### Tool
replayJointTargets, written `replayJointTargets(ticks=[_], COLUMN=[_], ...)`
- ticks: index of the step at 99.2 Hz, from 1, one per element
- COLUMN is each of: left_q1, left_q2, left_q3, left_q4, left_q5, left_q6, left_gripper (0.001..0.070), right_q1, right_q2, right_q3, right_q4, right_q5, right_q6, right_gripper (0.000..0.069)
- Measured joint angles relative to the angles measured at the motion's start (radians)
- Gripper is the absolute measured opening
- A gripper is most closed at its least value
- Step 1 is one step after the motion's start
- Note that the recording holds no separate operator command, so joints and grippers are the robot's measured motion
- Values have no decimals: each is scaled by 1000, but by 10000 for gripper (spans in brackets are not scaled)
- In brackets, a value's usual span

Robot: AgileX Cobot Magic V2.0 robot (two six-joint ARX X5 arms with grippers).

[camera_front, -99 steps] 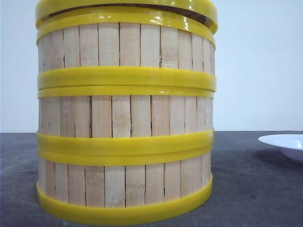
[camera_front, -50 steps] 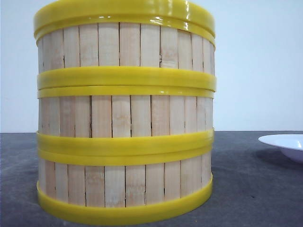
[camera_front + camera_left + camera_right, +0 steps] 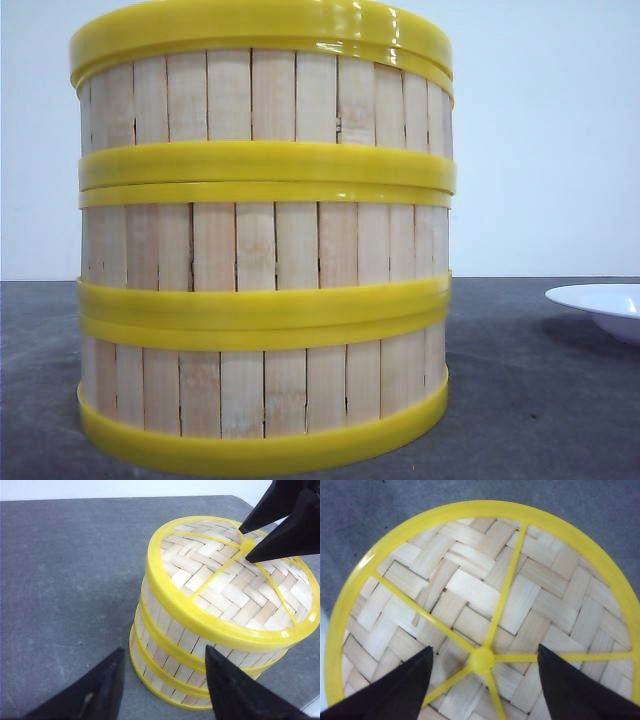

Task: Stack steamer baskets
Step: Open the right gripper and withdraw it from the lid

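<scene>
Three steamer baskets stand in one stack on the dark table: bottom (image 3: 265, 390), middle (image 3: 265, 245) and top (image 3: 265, 100). A flat yellow-rimmed woven lid (image 3: 260, 25) lies flush on the top one. My right gripper (image 3: 485, 651) hangs open just over the lid (image 3: 470, 590), its fingers either side of the small yellow knob (image 3: 482, 660) and apart from it. The left wrist view shows the same right gripper (image 3: 246, 544) above the lid (image 3: 220, 585). My left gripper (image 3: 164, 652) is open and holds nothing, off to the side of the stack (image 3: 170, 650).
A white plate (image 3: 605, 305) sits on the table at the right edge of the front view. The grey tabletop (image 3: 540, 400) runs around the stack, and its far rounded corner (image 3: 240, 500) shows in the left wrist view.
Earlier the lid sat tilted above the top basket with a dark gap under it. It has dropped flush onto the rim. The stack itself has not moved.
</scene>
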State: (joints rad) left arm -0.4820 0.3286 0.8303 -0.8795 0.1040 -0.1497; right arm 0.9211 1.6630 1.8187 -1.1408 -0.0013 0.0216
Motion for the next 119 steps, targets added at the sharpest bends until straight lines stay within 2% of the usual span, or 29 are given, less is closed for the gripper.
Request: replayJointTargets(ticks=[11, 18, 45, 62, 73, 84, 102, 119], left_q1=[0, 0, 0, 0, 0, 0, 0, 0], left_q2=[0, 0, 0, 0, 0, 0, 0, 0], left_q3=[0, 0, 0, 0, 0, 0, -26, -41], left_q4=[0, -1, 1, 25, 46, 50, 88, 108], left_q5=[0, 0, 0, 0, 0, 0, 0, 0], left_q6=[0, 0, 0, 0, 0, 0, 0, 0], left_gripper=[302, 302, 302, 302, 302, 302, 302, 302], right_q1=[-4, -5, -5, -5, -5, -5, -5, -5], right_q2=[-5, -25, -263, -406, -510, -650, -908, -1062], right_q3=[49, 95, 208, 172, 61, -123, -495, -731], right_q4=[-5, -6, 3, -15, 5, 72, 212, 224], right_q5=[9, 47, 346, 447, 482, 531, 568, 572], right_q6=[-9, -16, -22, -23, -18, 7, 98, 194], right_gripper=[419, 419, 419, 419, 419, 419, 419, 419])
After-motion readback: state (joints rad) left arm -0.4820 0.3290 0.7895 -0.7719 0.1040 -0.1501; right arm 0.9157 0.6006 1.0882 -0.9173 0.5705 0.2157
